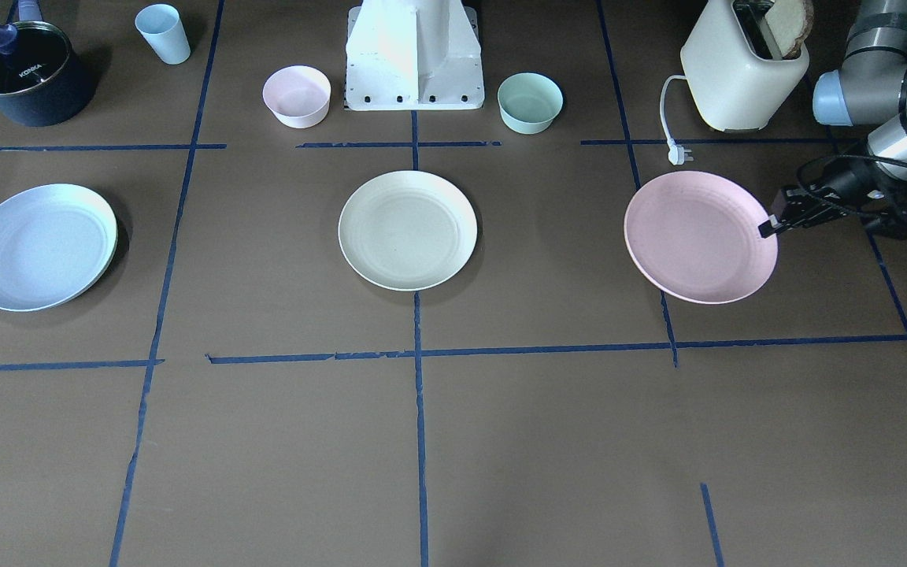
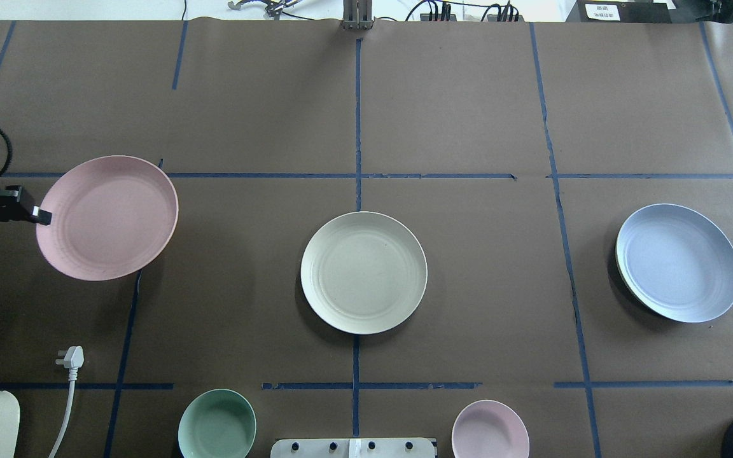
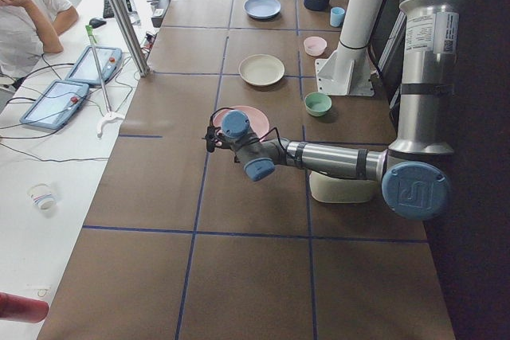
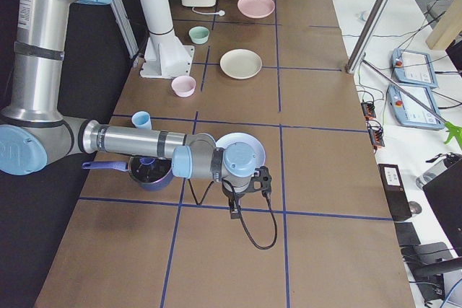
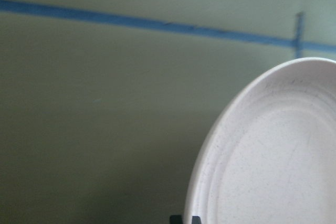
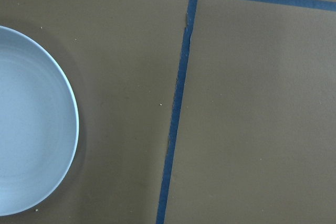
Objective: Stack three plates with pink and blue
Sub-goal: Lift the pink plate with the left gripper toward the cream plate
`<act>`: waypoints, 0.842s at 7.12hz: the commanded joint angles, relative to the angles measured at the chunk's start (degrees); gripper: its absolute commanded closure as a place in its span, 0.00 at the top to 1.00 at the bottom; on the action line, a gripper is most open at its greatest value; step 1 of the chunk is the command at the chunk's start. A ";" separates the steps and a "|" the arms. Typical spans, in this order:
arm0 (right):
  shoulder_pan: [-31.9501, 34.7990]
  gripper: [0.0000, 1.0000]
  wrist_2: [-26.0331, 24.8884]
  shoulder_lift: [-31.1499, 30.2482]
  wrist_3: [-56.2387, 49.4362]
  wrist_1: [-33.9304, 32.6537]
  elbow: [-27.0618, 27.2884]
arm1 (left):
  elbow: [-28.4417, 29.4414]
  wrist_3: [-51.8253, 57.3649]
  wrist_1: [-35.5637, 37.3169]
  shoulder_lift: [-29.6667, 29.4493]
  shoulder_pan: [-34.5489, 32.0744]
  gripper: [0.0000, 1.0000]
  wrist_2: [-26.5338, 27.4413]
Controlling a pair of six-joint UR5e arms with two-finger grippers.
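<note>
The left gripper (image 2: 42,216) pinches the pale pink plate (image 2: 109,216) by its rim, raised over the table's (image 2: 468,95) left end (seemingly tilted). Next, I judge, it should be carried above the cream plate (image 2: 363,272) and centred.

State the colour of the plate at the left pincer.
Pale pink: the plate is held at its rim by the left pincer. Overhead view shows it best.

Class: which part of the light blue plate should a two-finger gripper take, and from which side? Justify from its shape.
Probably its rim: the blue plate is shallow and wide, so only the thin raised edge fits between fingers. Come from the robot's right table end, where the right gripper is near, much as the left gripper pinches the pink plate.
</note>
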 commanded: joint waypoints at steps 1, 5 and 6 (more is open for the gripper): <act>0.00 1.00 0.00 0.02 0.19 0.00 -0.08 | -0.99 -11.20 0.35 -7.81 10.19 0.00 6.18; 0.00 1.00 0.00 -0.33 0.36 -0.09 -0.17 | -8.89 -17.83 25.51 -22.12 24.72 0.00 21.22; 0.00 1.00 0.00 -0.33 0.36 -0.09 -0.17 | -8.81 -17.91 28.89 -24.25 28.14 0.00 24.38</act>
